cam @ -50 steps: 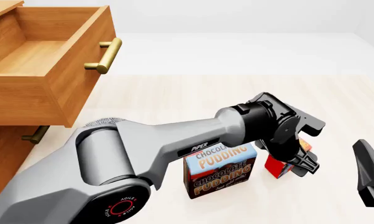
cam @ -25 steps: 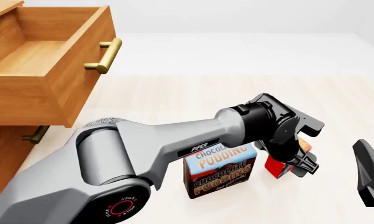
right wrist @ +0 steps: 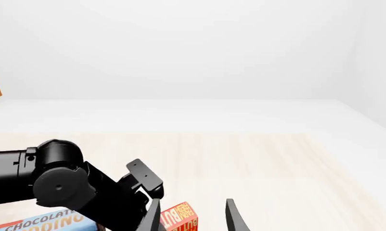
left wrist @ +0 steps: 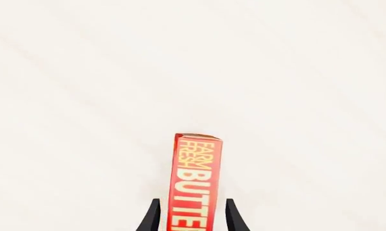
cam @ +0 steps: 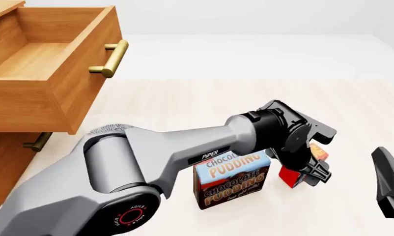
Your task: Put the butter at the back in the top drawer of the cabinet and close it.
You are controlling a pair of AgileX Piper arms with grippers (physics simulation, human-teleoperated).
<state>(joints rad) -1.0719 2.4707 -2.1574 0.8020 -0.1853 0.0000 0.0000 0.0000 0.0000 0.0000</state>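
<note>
The butter point(left wrist: 194, 183), a small red box with yellow lettering, stands on edge on the table between my left gripper's point(left wrist: 193, 217) two black fingers, which are open at its sides. In the front view the left gripper point(cam: 308, 169) points down over the butter point(cam: 289, 175), just right of the pudding box. The top drawer point(cam: 46, 64) of the cabinet point(cam: 7, 162) stands pulled out at the upper left, with nothing in the part that shows. My right gripper point(cam: 388, 183) hangs open at the right edge, holding nothing; its own view shows the butter point(right wrist: 179, 219) beyond its fingers.
A blue-and-brown Chocolate Pudding box point(cam: 231, 179) stands upright under the left forearm, close beside the butter. The open drawer's brass handle point(cam: 112, 59) juts toward the table's middle. A lower drawer's handle point(cam: 36, 142) shows below it.
The left arm and gripper have shifted slightly up and to the left, but the butter has not moved. The right gripper has not moved.
</note>
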